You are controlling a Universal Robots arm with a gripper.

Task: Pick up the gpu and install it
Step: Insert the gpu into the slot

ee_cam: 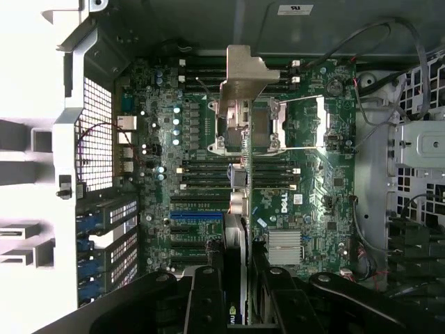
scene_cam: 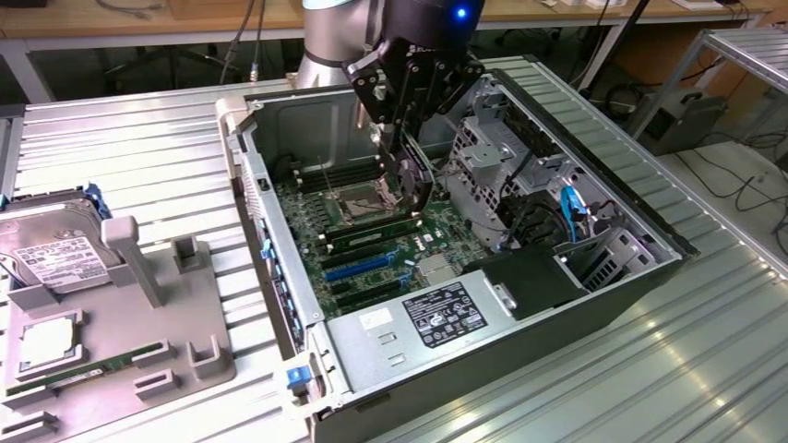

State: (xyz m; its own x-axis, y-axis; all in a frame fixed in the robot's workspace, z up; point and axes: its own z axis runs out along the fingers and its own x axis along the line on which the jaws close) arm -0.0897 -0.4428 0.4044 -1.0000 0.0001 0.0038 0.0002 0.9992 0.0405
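The gripper hangs in the upper centre of the exterior view, reaching down into the open computer case that lies on its side on the ribbed metal table. Its fingers are clamped on the gpu, one on each flat face of the card. The card hangs on edge, long side running roughly level from the grip. In the wrist view the gripper pinches the near end of the gpu, and the silver bracket sits at the far end.

In the exterior view the card stands above the motherboard, just beside the CPU socket and over the long memory slots. Whether its lower end touches the board is hard to tell from this angle. The blue expansion slots lie further toward the lower part of the frame, apart from the card. The power supply with its printed label fills the near end of the case.

At the exterior view's left, a grey fixture carries a hard drive with a white label, a square processor chip and a green RAM stick, all well apart from the gripper.
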